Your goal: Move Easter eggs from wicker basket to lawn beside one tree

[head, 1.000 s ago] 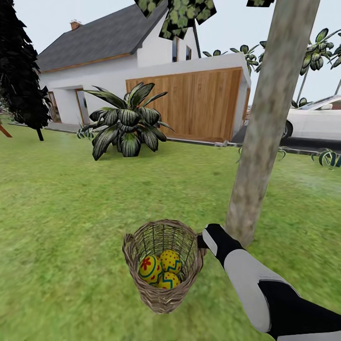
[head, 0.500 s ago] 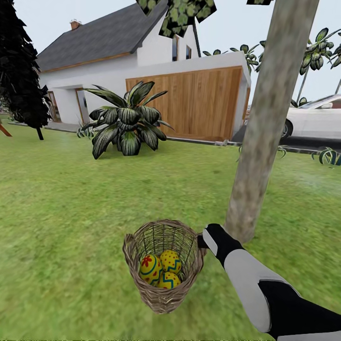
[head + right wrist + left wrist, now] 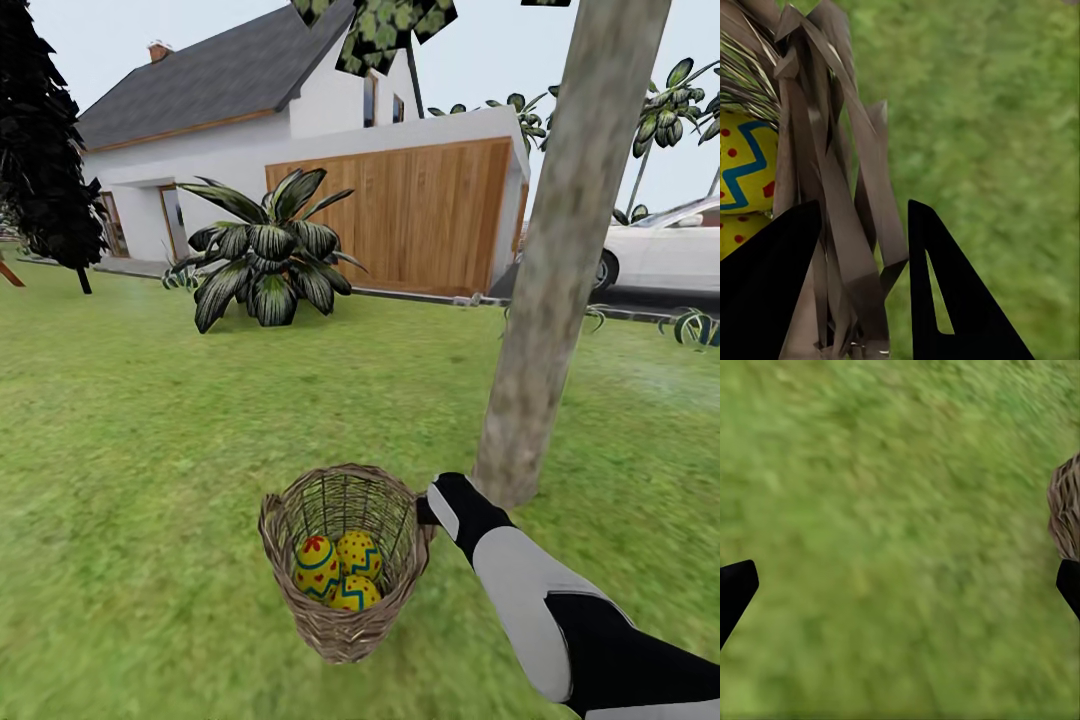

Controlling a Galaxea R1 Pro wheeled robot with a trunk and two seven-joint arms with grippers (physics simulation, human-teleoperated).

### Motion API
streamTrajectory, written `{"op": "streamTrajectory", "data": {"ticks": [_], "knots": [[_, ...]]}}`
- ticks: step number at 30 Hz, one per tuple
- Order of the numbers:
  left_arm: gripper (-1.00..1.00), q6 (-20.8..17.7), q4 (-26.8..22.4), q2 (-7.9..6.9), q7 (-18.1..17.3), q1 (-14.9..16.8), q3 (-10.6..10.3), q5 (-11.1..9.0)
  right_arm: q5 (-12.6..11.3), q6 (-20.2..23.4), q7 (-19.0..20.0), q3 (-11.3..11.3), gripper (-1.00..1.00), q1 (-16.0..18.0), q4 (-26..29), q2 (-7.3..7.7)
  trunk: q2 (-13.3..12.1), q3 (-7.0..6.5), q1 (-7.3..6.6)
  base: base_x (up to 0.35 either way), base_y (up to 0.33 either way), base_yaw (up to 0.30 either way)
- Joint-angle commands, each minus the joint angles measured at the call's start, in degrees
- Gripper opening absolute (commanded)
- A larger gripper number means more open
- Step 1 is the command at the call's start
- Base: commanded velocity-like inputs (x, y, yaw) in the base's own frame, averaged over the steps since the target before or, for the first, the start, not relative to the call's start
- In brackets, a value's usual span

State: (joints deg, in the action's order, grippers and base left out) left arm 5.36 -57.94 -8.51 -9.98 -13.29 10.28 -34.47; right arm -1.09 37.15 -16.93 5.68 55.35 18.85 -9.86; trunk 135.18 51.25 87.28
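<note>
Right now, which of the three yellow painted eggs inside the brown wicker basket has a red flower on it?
The yellow egg with the red flower lies leftmost in the brown wicker basket. The other two eggs carry blue zigzag stripes and red dots.

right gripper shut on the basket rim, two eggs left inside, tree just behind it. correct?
Wrong on one count: the wicker basket holds three Easter eggs, not two, as the head view shows. The rest stands: the right gripper is shut on the rim, wicker pinched between its fingers in the right wrist view, and the tree rises just behind.
</note>
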Motion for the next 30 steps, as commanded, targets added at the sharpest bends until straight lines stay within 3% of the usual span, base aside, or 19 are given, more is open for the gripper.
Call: {"op": "streamTrajectory", "data": {"ticks": [1, 20, 30], "knots": [[1.0, 0.0, 0.0, -0.01, -0.3, 0.0, 0.0, -0.6, -0.5, 0.0, -0.2, 0.6, -1.0, 0.0, 0.1, -0.07, 0.4, 0.23, 0.22, 0.0, 0.0, 0.0], [1.0, 0.0, 0.0, -0.02, -0.4, 0.0, 0.0, -0.6, -0.6, 0.0, -0.2, 0.5, -1.0, 0.0, 0.1, -0.14, 8.1, 3.64, 4.39, 0.0, 0.0, 0.0], [1.0, 0.0, 0.0, -0.02, -0.4, 0.0, 0.0, -0.6, -0.6, 0.0, -0.2, 0.5, -1.0, 0.0, 0.0, -0.14, 8.2, 5.85, 4.65, 0.0, 0.0, 0.0]]}}
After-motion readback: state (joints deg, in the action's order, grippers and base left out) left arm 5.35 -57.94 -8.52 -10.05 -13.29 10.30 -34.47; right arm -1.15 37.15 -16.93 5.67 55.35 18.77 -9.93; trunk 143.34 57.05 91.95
